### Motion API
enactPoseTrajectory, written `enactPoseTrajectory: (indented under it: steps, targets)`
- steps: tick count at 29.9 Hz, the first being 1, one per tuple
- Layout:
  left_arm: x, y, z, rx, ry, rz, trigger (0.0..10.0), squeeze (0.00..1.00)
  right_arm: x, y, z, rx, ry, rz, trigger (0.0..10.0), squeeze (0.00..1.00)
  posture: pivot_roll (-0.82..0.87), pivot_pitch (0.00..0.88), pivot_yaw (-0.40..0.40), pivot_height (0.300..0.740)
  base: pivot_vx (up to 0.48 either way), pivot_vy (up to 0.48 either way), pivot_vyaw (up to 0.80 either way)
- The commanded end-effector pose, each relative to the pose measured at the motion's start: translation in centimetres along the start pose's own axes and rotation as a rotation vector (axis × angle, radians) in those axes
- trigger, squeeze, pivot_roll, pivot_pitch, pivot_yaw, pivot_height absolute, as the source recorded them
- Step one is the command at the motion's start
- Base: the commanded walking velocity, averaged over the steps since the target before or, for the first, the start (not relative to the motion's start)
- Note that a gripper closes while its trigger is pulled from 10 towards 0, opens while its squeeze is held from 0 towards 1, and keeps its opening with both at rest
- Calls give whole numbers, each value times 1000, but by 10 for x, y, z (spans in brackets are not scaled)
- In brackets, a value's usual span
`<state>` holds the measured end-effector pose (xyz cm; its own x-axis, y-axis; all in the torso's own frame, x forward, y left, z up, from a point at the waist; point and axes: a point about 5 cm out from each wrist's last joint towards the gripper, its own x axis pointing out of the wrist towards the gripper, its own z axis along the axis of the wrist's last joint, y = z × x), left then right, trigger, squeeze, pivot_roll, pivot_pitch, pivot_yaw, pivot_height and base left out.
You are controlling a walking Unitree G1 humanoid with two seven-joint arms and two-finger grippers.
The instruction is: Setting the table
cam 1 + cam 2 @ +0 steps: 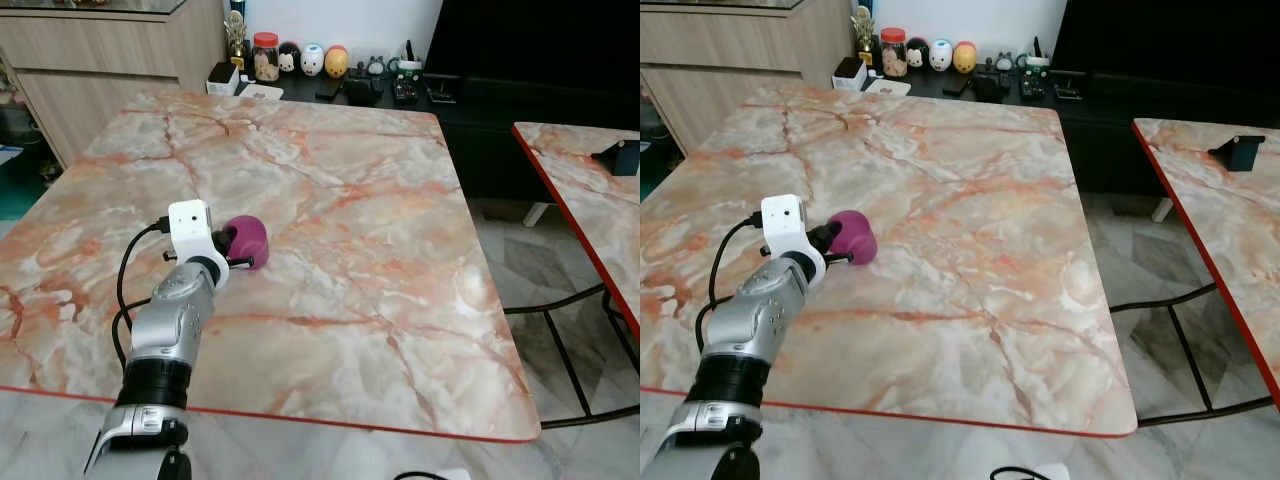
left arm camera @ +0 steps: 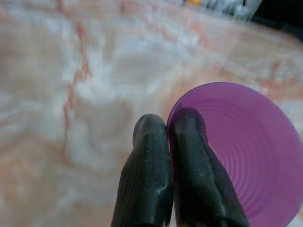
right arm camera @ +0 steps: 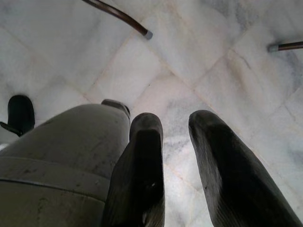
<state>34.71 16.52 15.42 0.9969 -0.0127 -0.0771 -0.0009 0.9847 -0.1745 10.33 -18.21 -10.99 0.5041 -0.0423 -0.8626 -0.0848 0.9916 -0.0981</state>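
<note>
A purple cup (image 1: 247, 240) is held in the air over the left half of the marble table (image 1: 360, 200), tipped so its mouth faces my left arm. My left gripper (image 1: 231, 249) holds it from the near side. In the left wrist view the two black fingers (image 2: 147, 161) are pressed together on the cup's rim (image 2: 173, 111), one inside the mouth and one outside. The ribbed inside of the purple cup (image 2: 246, 156) shows beside them. My right gripper (image 3: 175, 124) hangs idle and open over the tiled floor beside my leg (image 3: 61, 142).
A second marble table (image 1: 585, 190) stands to the right, carrying a dark object (image 1: 625, 155); a tiled gap lies between the tables. Behind the table a low dark shelf holds a jar (image 1: 265, 55) and small figurines (image 1: 312, 60). A wooden cabinet (image 1: 90, 60) stands at back left.
</note>
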Motion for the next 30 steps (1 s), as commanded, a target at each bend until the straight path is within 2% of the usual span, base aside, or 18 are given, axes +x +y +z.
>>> enactPoseTrajectory:
  steps: [1,4,10,12,16,20,30]
  targets:
    - [-5,-2,12,25,-99,-8,10000,0,-1,-3,-3,18,7,-17,10000,0,68,0,-72,740,0,0,0]
    - [-12,4,11,76,-153,26,10000,0,-1,-3,-3,21,11,-19,10000,0,72,0,-73,740,0,0,0]
    - [-29,19,15,87,-277,108,10000,0,-1,-4,-5,28,17,-22,10000,0,75,0,-77,740,0,0,0]
    - [-38,27,15,147,-316,170,10000,0,-2,-5,-6,24,20,-28,10000,0,88,0,-86,740,0,0,0]
    - [-41,32,18,136,-347,190,10000,0,-2,-6,-6,23,21,-30,10000,0,90,0,-88,740,0,0,0]
    - [-41,34,27,167,-400,192,10000,0,-1,-6,-5,30,14,-32,10000,0,85,0,-82,740,0,0,0]
    - [-38,31,30,161,-423,206,10000,0,-1,-6,-4,52,12,-38,10000,0,86,0,-82,740,0,0,0]
